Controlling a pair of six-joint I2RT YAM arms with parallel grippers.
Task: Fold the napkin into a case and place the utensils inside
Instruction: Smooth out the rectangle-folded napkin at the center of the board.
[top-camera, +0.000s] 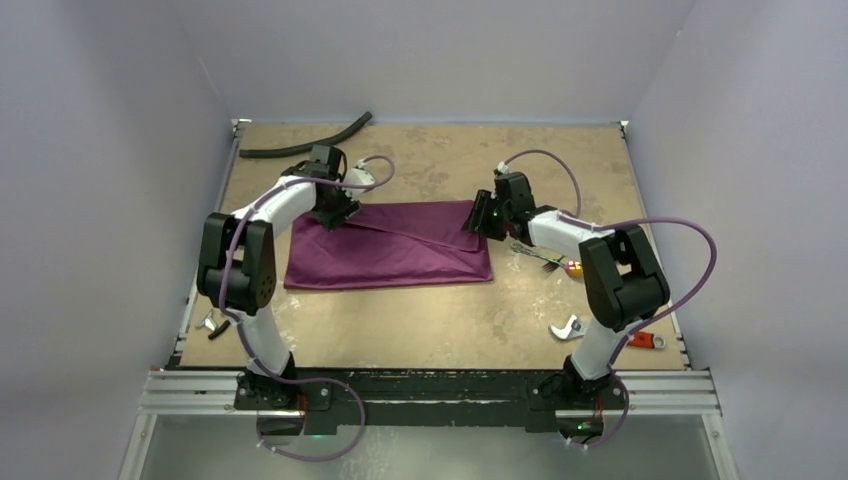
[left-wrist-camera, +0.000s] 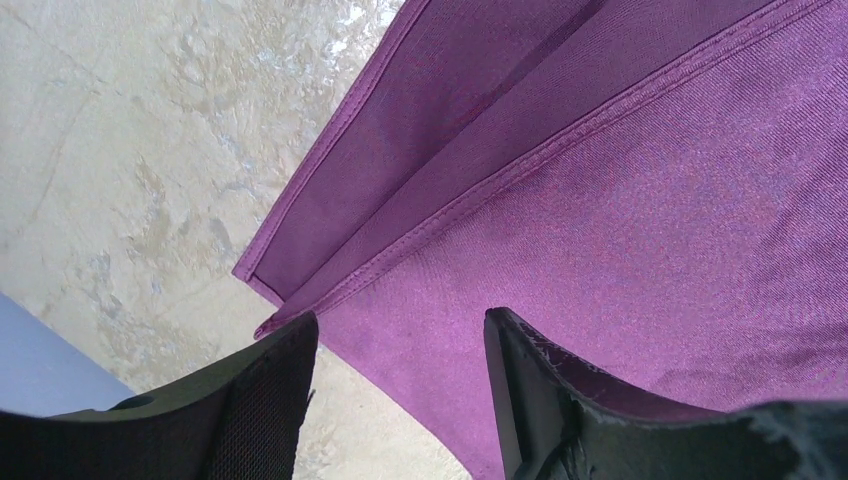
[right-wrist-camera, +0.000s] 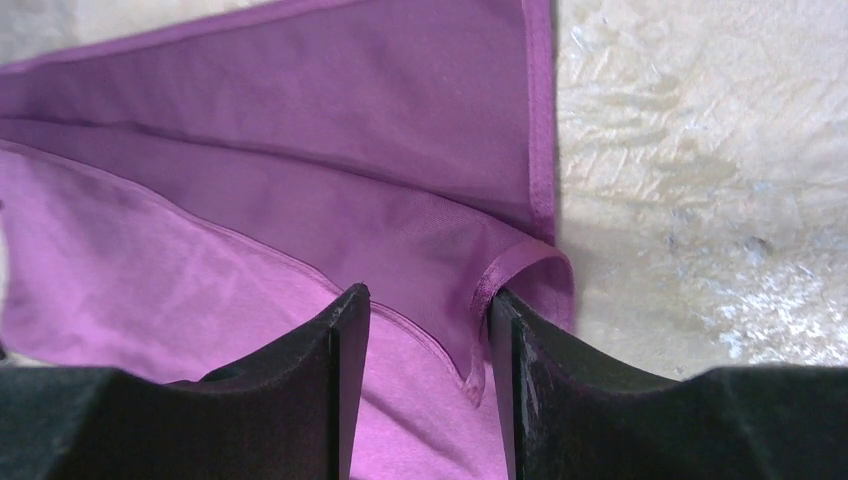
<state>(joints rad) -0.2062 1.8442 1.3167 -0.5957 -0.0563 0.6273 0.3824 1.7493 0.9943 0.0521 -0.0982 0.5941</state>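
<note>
The napkin (top-camera: 390, 250) is lying half folded on the surface (top-camera: 450, 320), long axis running left to right. The left tool (top-camera: 337, 217) is hovering at its far-left corner and the right tool (top-camera: 476, 224) at its far-right. Both are standing parted, gripping nothing, though a curled hem is rising between the right one's jaws. The utensils (top-camera: 533, 256) are lying just right of it, with no case formed yet.

Hose (top-camera: 305, 147) bounds the far left; utensils (top-camera: 537, 258) flank napkin (top-camera: 390, 255) rightward.
</note>
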